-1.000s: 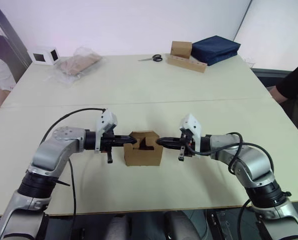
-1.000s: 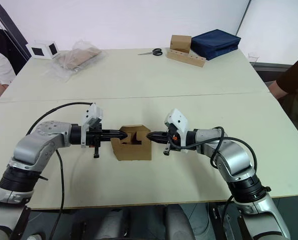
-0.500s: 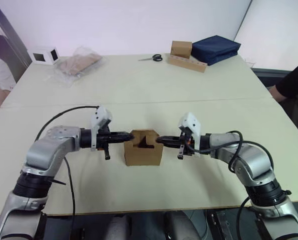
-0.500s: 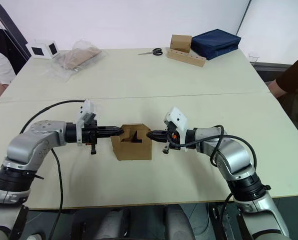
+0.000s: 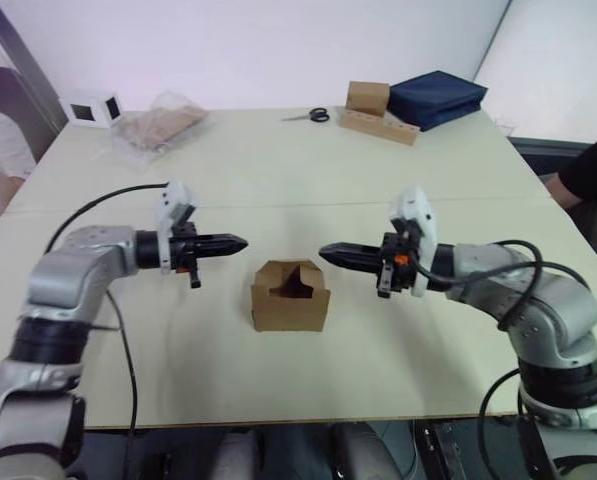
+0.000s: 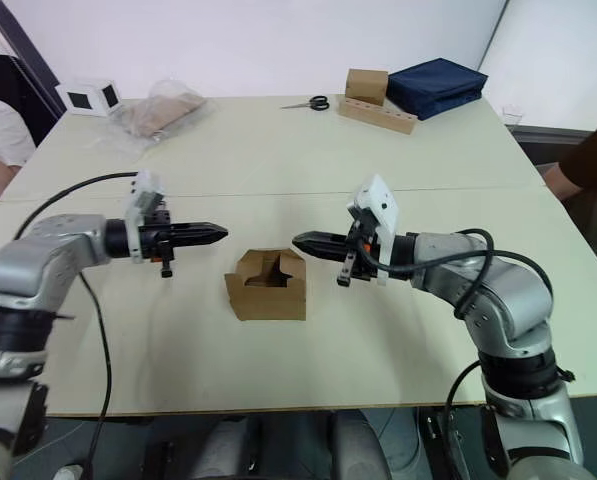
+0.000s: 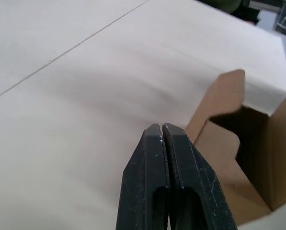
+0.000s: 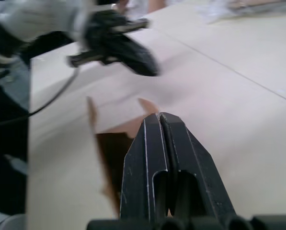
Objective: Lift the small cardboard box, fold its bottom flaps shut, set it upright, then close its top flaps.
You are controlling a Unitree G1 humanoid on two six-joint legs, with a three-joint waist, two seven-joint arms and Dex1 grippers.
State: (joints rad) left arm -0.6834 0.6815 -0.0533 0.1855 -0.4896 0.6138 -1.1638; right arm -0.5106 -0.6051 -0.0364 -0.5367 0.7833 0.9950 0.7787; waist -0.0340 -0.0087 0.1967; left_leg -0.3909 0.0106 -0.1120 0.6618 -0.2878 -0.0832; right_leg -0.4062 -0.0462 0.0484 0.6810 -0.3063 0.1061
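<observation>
While the small cardboard box (image 5: pixel 290 296) sits on the surface (image 5: pixel 278 180) between our arms with its top flaps up, our left pincer (image 5: pixel 240 242) and right pincer (image 5: pixel 325 252) hover clenched and empty, apart from it on either side. We judge a one-sided push could skid or tip the light carton. Scissors (image 5: pixel 306 116), a plastic bag (image 5: pixel 158 126) and a navy case (image 5: pixel 436 96) lie well apart, blocking nothing.
</observation>
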